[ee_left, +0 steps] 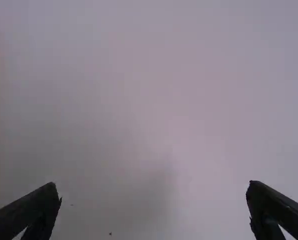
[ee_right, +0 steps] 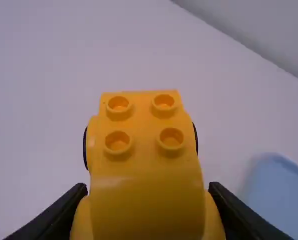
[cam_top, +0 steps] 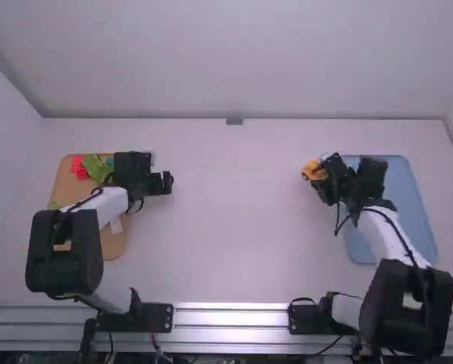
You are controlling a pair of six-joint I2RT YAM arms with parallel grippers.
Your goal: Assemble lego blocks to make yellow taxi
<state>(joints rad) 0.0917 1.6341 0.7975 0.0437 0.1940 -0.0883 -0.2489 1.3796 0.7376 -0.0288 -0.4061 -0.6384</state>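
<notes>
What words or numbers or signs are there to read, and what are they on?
There are none I can read.
Yellow toy car: no letters or numbers on the side seen.
Blue tray: no writing seen.
Red block near the brown tray's far end: too small to tell.

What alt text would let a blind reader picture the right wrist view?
A yellow toy car piece with four studs is held in the right gripper over a white table, with part of a blue tray at the edge.
</notes>
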